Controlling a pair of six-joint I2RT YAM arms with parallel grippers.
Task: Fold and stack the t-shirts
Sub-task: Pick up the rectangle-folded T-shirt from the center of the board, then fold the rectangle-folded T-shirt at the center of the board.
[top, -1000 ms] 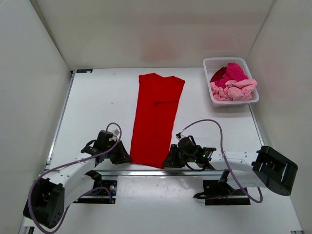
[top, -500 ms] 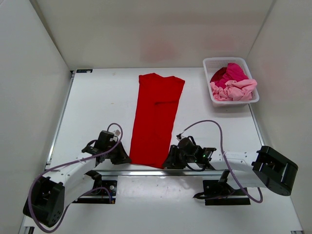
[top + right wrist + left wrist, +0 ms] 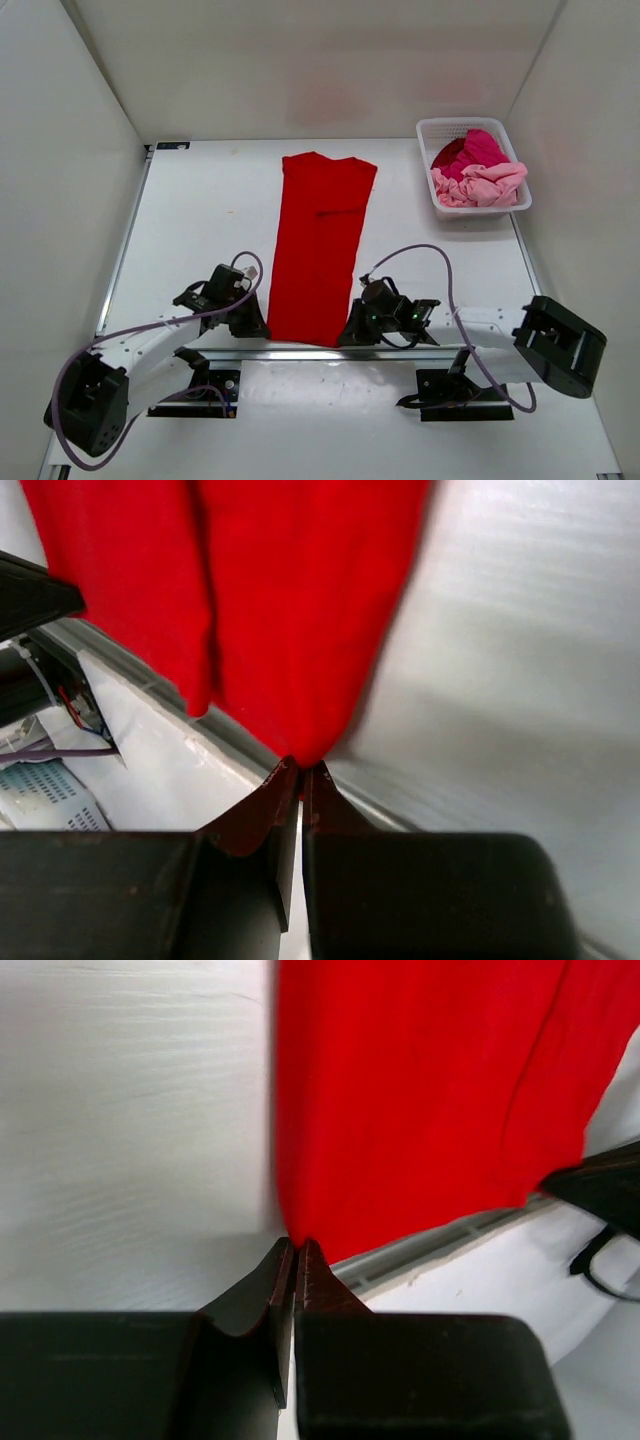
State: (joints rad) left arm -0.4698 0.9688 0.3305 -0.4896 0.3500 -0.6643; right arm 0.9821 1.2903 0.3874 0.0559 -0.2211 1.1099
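Note:
The bright red t-shirt [image 3: 318, 245] lies folded into a long strip down the middle of the table, collar end far, hem end near. My left gripper [image 3: 262, 327] is shut on its near left corner [image 3: 300, 1222]. My right gripper [image 3: 347, 334] is shut on its near right corner [image 3: 305, 745]. Both corners are pinched between the fingertips, a little above the table edge. A magenta t-shirt [image 3: 478, 148] and a pale pink t-shirt [image 3: 482, 184] lie crumpled in the basket.
The white lattice basket [image 3: 430, 128] stands at the far right of the table. A metal rail [image 3: 300, 353] runs along the near table edge just on the near side of both grippers. White walls close in the left, far and right sides.
Both grippers have shifted slightly with the near corners held; the near hem still lies low and about as wide as before. The far end of the red t-shirt has slid slightly left.

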